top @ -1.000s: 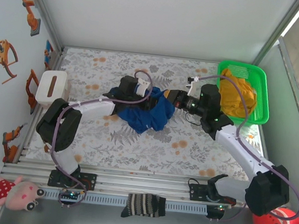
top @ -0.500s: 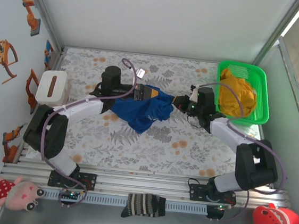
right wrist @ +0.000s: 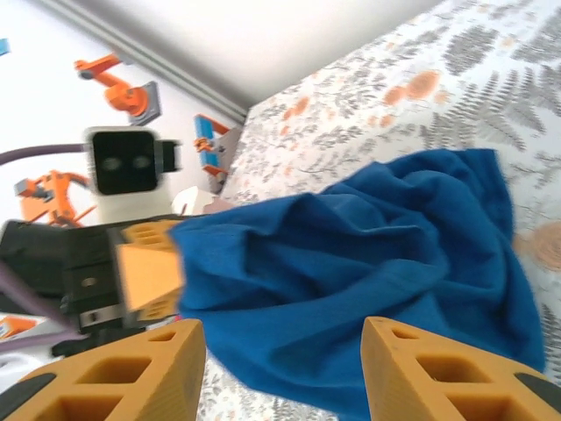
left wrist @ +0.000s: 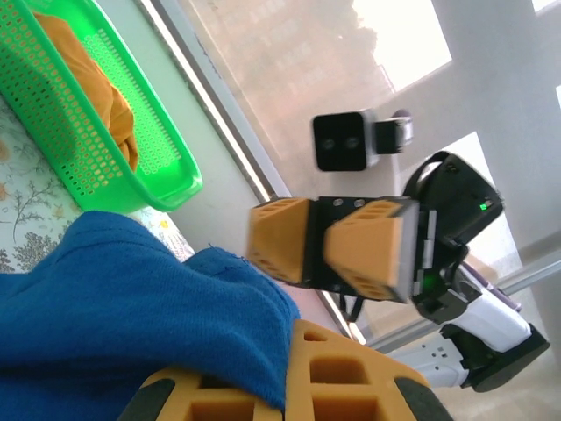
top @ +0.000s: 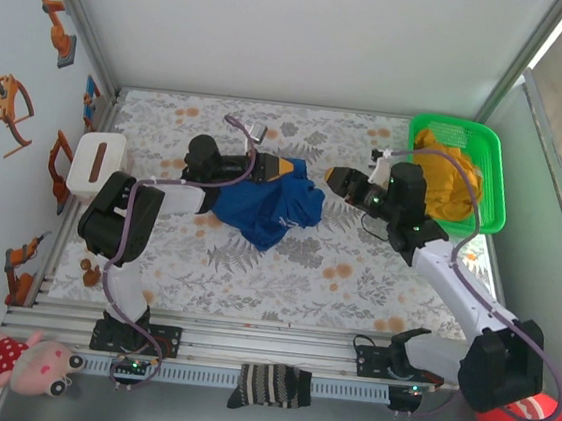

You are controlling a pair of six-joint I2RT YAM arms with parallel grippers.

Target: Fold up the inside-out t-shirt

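The inside-out t-shirt (top: pixel 266 207) is a crumpled royal-blue bunch in the middle of the patterned table (top: pixel 255 268). My left gripper (top: pixel 283 168) is shut on its upper edge; in the left wrist view the blue t-shirt cloth (left wrist: pixel 114 298) is pinched in the left gripper (left wrist: pixel 285 390), between its orange fingers. My right gripper (top: pixel 339 179) stands open just right of the shirt, apart from it. The right wrist view shows the right gripper (right wrist: pixel 285 373) with its fingers spread, the t-shirt (right wrist: pixel 351 272) beyond them and nothing between them.
A green basket (top: pixel 493 183) holding a mustard-yellow garment (top: pixel 445 178) sits at the back right. A white box (top: pixel 98 164) stands at the left edge. A dark striped sock (top: pixel 271 385) lies on the front rail. Plush toys lie at both near corners.
The right gripper has opened, let go of the shirt and drawn back slightly to the right. The left gripper, still shut on the shirt, has shifted a little toward the back.
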